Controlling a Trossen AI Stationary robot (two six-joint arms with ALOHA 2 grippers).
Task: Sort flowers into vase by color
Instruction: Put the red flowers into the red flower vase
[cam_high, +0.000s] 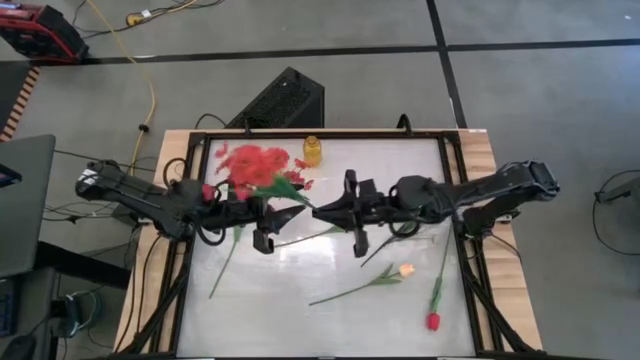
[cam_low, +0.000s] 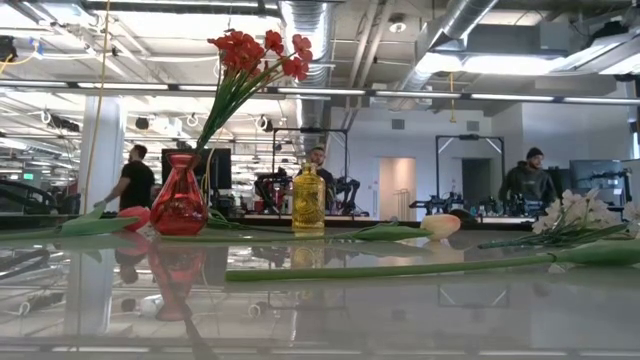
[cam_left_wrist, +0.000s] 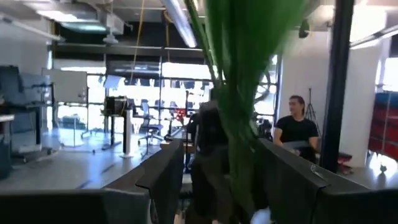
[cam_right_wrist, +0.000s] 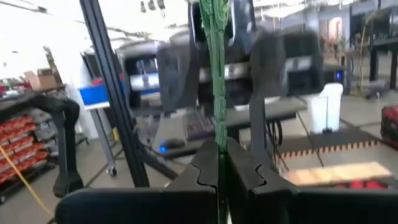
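An open-plan robotics lab is showing beyond the white table (cam_low: 330, 310): exposed ceiling ducts (cam_low: 300, 30) are running above it, people (cam_low: 131, 180) are working at desks behind it, and monitors (cam_low: 195, 165) are standing nearby.

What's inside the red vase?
Green stems go down into the red vase, and red flowers fan out high above it. The red glass hides the bottom, so how deep the stems go cannot be seen.
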